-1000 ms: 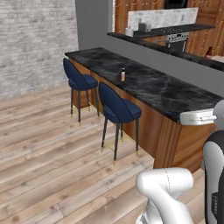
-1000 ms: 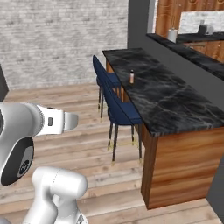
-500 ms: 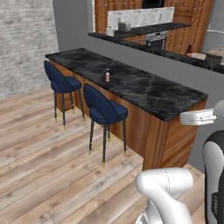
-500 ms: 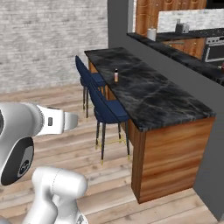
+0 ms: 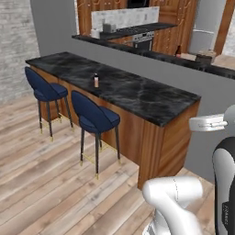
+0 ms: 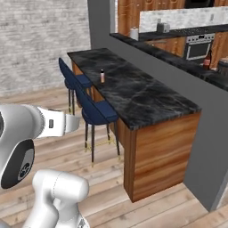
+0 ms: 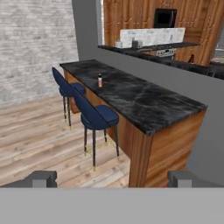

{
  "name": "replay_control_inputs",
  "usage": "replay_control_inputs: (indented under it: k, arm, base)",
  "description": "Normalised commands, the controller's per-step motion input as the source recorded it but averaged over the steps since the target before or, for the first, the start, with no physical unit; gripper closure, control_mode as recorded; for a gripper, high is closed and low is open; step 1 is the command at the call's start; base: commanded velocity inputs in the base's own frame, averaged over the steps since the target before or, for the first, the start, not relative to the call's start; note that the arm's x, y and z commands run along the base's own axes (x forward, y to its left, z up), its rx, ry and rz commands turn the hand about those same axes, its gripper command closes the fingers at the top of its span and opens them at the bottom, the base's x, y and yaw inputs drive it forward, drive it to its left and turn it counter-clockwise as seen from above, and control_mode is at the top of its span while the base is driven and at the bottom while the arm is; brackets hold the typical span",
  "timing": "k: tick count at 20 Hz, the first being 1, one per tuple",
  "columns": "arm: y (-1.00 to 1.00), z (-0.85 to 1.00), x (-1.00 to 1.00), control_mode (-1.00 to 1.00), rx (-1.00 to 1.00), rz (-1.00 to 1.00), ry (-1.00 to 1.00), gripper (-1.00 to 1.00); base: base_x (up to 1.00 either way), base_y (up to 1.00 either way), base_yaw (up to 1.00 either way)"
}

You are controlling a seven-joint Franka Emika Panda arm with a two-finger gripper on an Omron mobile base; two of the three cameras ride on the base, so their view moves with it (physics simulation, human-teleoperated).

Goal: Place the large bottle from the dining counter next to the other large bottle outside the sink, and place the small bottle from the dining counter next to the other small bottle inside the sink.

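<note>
The dining counter has a black veined marble top and a wooden front. On it stands the small bottle, pale pink with a dark cap, upright near the counter's stool side. My gripper is open and empty, well short of the counter and facing its near corner. Far back on the kitchen counter stands a tall brownish bottle, by its look the other large bottle. The large bottle from the dining counter and the sink are out of view.
Two blue stools stand along the counter's front. A grey half wall runs behind the counter, with a stove and wooden cabinets beyond. A grey pillar rises at the far end. Wooden floor lies open in front.
The whole scene has shifted as the base moved: more of the kitchen beyond the counter has come into view. The small bottle stays where it was on the counter.
</note>
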Motion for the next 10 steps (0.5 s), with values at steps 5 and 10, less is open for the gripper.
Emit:
replay_control_inputs:
  k: [5, 10]
  arm:
    - [0.0, 0.0, 0.0, 1.0, 0.0, 0.0, 0.0, -1.0]
    - [0.0, 0.0, 0.0, 1.0, 0.0, 0.0, 0.0, -1.0]
  base:
    - [0.05, 0.08, -0.25]
    - [0.14, 0.18, -0.24]
